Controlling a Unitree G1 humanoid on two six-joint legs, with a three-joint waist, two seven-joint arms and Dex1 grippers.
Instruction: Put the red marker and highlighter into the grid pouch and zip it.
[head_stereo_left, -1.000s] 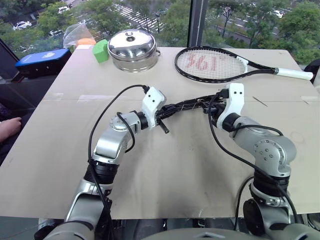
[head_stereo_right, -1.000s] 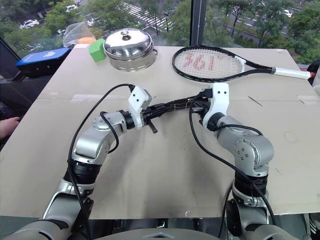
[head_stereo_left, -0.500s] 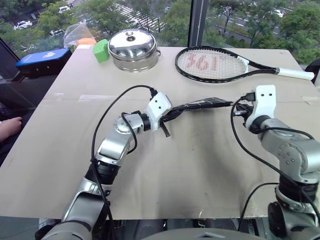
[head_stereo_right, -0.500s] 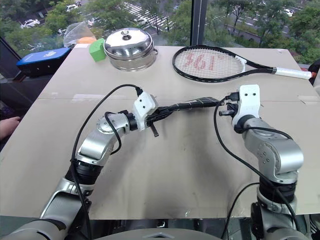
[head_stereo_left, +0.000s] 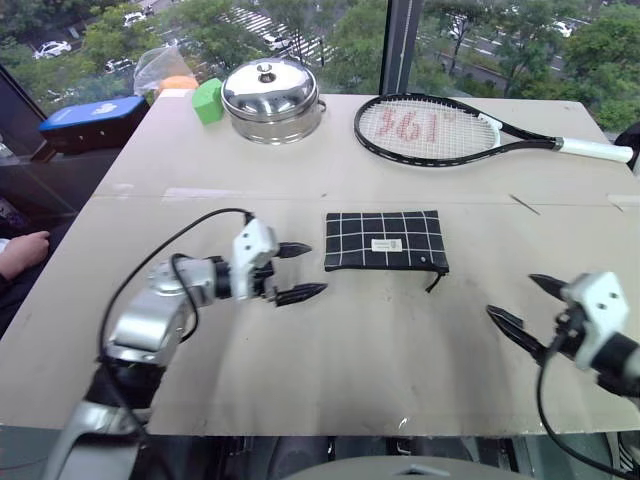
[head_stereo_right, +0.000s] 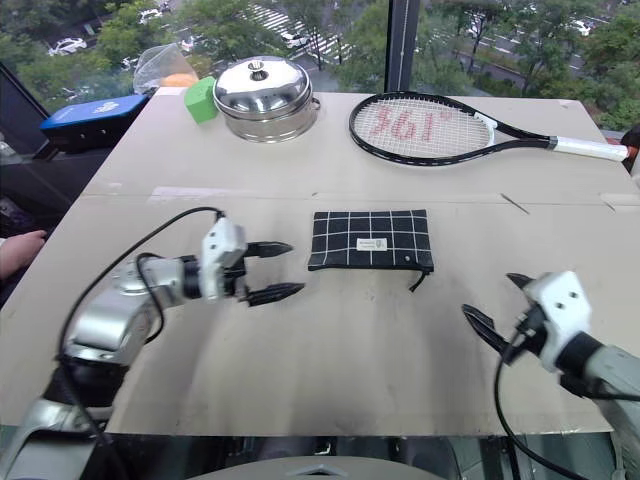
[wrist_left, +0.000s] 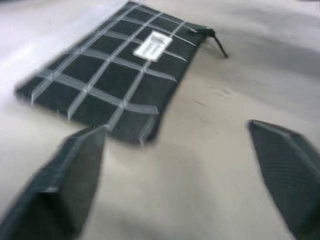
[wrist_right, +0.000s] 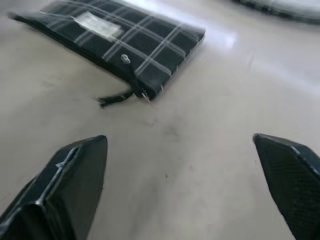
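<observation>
Left eye view — grid pouch (head_stereo_left: 386, 241) flat.

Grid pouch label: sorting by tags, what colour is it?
White, a small label on the grid pouch; clearest in the left wrist view.

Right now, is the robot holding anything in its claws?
No, nothing. Both the left claw and the right claw are open and empty. The grid pouch lies flat on the table between them, untouched.

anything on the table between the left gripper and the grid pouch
Nothing: between the open left gripper and the grid pouch there is just bare table, as both eye views and the left wrist view show.
</observation>
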